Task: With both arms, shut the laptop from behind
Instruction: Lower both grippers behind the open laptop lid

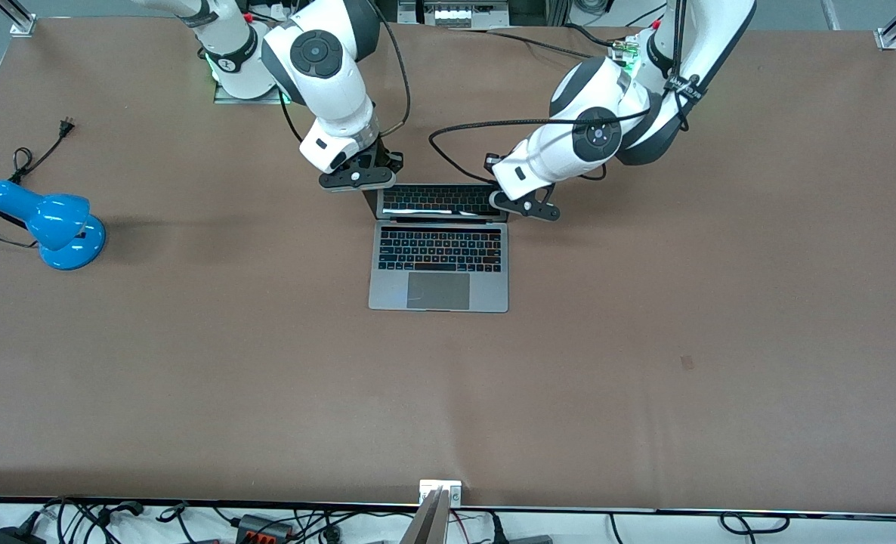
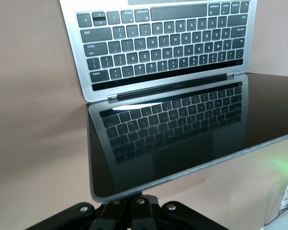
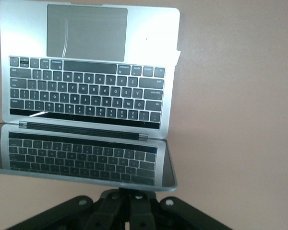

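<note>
The silver-grey laptop (image 1: 439,264) lies open at the middle of the table, and its dark screen (image 1: 437,201) leans back from the keyboard and mirrors the keys. My right gripper (image 1: 360,179) is shut against the back of the lid at the corner toward the right arm's end. My left gripper (image 1: 527,205) is shut against the back of the lid at the other corner. In the left wrist view the lid's top edge (image 2: 182,165) covers the tips of the left gripper (image 2: 134,202). In the right wrist view the lid's edge (image 3: 110,181) lies across the right gripper (image 3: 132,195) in the same way.
A blue desk lamp (image 1: 49,224) lies toward the right arm's end of the table, with its black cord and plug (image 1: 64,127) beside it. The brown table (image 1: 644,355) stretches wide around the laptop. Cables and power strips (image 1: 259,525) run along the edge nearest the front camera.
</note>
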`<state>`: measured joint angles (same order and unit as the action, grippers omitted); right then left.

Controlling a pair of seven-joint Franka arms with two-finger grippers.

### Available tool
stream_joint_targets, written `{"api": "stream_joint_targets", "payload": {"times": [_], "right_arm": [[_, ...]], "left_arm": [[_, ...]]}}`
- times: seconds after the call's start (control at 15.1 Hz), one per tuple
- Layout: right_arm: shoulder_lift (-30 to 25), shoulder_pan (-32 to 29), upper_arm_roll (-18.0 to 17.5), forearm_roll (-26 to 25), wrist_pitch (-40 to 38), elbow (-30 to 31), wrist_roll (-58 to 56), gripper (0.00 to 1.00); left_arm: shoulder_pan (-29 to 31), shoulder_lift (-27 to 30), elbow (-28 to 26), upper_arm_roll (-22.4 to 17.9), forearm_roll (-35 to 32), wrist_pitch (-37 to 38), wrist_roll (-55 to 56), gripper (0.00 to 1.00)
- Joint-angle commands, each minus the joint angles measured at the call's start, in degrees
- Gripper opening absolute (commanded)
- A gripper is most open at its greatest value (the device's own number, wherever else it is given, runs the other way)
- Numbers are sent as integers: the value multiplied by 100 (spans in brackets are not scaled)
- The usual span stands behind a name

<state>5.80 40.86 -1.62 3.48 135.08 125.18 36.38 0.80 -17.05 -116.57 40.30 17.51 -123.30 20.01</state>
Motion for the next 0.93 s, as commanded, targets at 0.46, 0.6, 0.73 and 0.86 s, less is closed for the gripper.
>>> {"api": "stream_joint_targets", "payload": {"times": [0.46, 0.6, 0.73, 0.86], "right_arm": [[482, -272, 39, -365, 633, -239, -105, 0], [702, -324, 48, -383, 642, -450, -122, 0], [948, -421, 48, -514, 660, -713, -184, 0], [1273, -543, 39, -707, 677, -1099, -184, 0]], "left_arm": [[-19, -1010, 864, -74, -872, 25, 636, 1], [-45, -1124, 978, -179, -942, 34, 636, 1], [-54, -1369, 1259, -250, -1022, 104, 636, 1], [-54, -1633, 1444, -268, -1206, 121, 662, 1]]}}
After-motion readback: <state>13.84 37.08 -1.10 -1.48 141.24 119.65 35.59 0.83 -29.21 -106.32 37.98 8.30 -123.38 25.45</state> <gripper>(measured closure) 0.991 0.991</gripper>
